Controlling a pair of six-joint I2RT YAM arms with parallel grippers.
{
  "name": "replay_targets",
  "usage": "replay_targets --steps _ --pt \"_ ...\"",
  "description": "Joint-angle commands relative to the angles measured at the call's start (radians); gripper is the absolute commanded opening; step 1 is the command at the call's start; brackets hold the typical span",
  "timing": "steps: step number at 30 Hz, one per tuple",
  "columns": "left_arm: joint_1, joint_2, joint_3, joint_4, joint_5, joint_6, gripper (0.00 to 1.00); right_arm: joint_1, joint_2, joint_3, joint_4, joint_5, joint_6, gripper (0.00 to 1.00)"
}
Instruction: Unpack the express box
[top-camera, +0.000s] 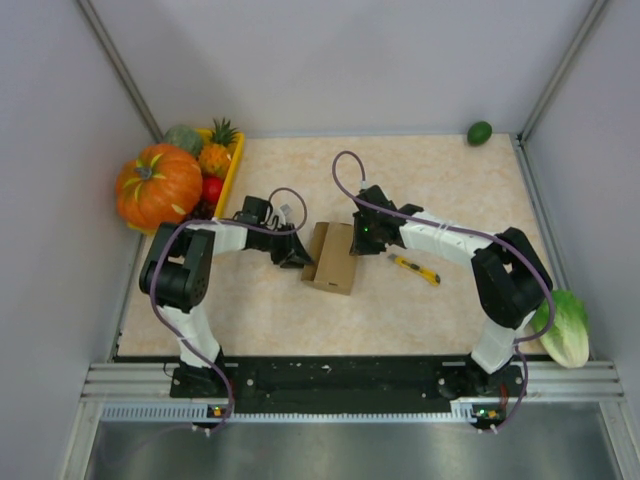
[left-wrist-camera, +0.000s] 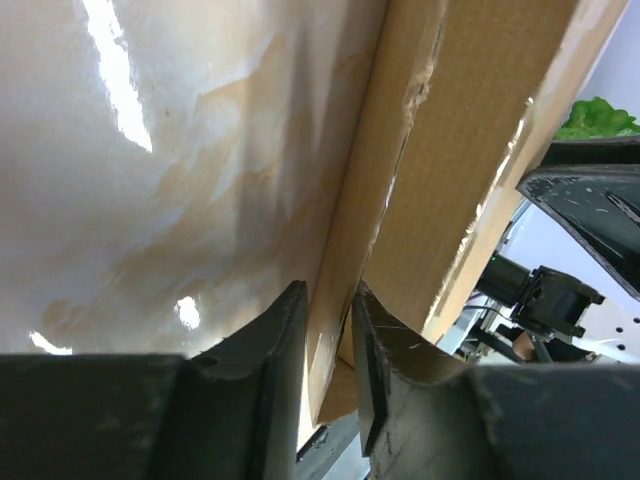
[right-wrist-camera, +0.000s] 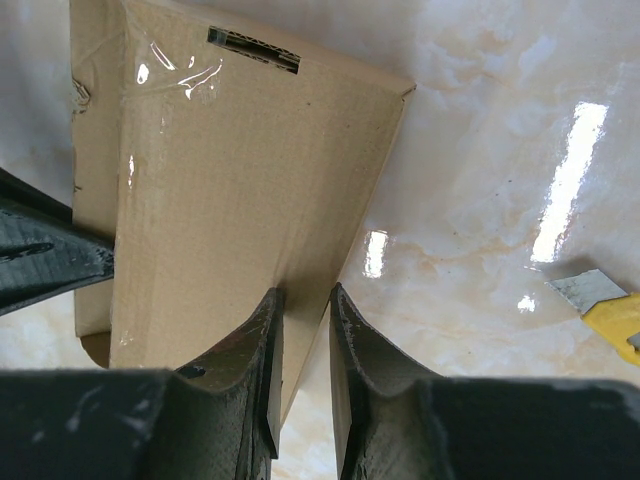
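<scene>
The express box (top-camera: 333, 258), a small brown cardboard box, lies in the middle of the table between both grippers. My left gripper (top-camera: 296, 252) is at its left side; in the left wrist view its jaws (left-wrist-camera: 330, 300) are closing on a raised cardboard flap (left-wrist-camera: 375, 180). My right gripper (top-camera: 362, 238) is at the box's far right side. In the right wrist view its jaws (right-wrist-camera: 305, 300) stand nearly closed astride the right edge of the taped box top (right-wrist-camera: 240, 170), one finger over the cardboard, the other over the table.
A yellow utility knife (top-camera: 415, 268) lies just right of the box, its tip also in the right wrist view (right-wrist-camera: 605, 305). A yellow fruit tray (top-camera: 236, 160) with a pumpkin (top-camera: 158, 186) is at the back left. A green fruit (top-camera: 480, 132) and a cabbage (top-camera: 565, 327) lie at the right.
</scene>
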Motion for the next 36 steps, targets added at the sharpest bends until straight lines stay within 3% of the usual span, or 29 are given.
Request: replay_targets --steps 1,5,13,19,20,26,36 --pt "-0.012 0.040 0.063 0.016 0.038 -0.007 0.25 0.007 0.021 0.016 -0.057 0.017 -0.027 0.09" --pt "-0.014 0.052 0.099 -0.033 0.035 0.030 0.00 0.007 0.013 0.008 -0.051 0.018 -0.029 0.09" --pt "-0.012 -0.076 0.149 -0.194 -0.034 0.111 0.00 0.007 -0.057 0.003 -0.049 0.028 -0.027 0.13" --pt "-0.012 -0.170 0.178 -0.291 -0.063 0.144 0.00 0.007 -0.160 0.022 -0.052 0.048 -0.026 0.31" --pt "-0.012 -0.181 0.183 -0.303 -0.063 0.144 0.00 0.009 -0.183 0.023 -0.052 0.051 -0.026 0.41" --pt "-0.012 -0.221 0.202 -0.339 -0.062 0.150 0.00 0.036 -0.236 0.048 -0.051 0.058 -0.067 0.62" --pt "-0.014 -0.253 0.211 -0.368 -0.117 0.153 0.00 0.154 -0.148 0.131 -0.051 0.094 -0.086 0.70"
